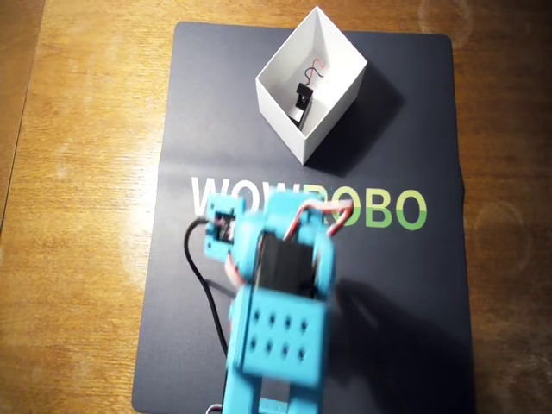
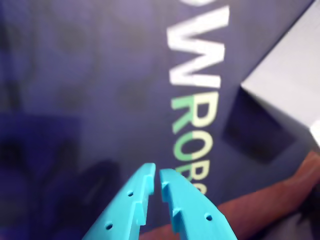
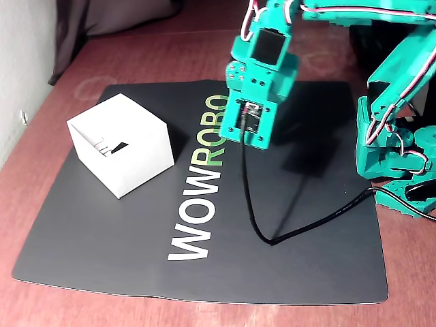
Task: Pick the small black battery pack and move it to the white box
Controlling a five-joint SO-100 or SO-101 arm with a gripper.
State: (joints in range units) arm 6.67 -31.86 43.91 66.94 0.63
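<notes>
Warm wooden tabletop carries a dark printed mat (image 1: pixel 172 328). On it, the open white cardboard box (image 1: pixel 332 108) already holds the small black battery pack (image 1: pixel 302 101), a light, rigid block best pinched across its body, not its thin wires. Raised over the mat's lettering, the turquoise two-finger gripper (image 2: pixel 158 176) is nearly closed and empty.

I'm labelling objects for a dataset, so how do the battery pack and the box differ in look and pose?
The small black battery pack is black and tiny; the white box is white and far larger. The pack trails thin wires; the box is plain. The pack lies inside the box, which sits on the mat. Both are boxy in shape.
</notes>
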